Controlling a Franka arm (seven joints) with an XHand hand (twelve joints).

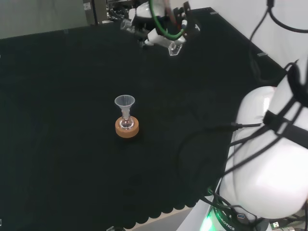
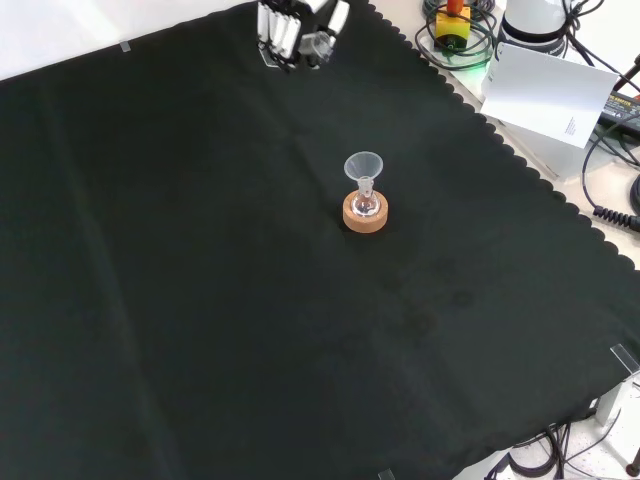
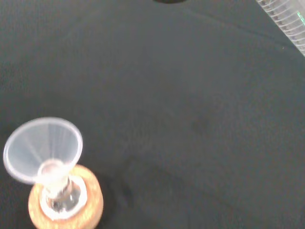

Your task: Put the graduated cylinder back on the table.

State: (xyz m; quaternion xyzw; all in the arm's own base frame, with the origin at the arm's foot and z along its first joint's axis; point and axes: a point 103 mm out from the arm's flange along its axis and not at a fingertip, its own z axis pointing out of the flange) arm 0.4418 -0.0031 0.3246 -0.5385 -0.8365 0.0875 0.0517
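Three downward views, shared funnel (image 1: 125, 101)

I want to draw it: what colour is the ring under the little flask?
Light brown, like cork. The cork ring shows best in the wrist view.

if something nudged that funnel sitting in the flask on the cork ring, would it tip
Probably, yes. The funnel is wide at the top on a thin stem, so it looks top-heavy and only rests in the flask neck. The cork ring is low and broad, so the base likely stays put or slides on the cloth. All looks clear and light, possibly fragile.
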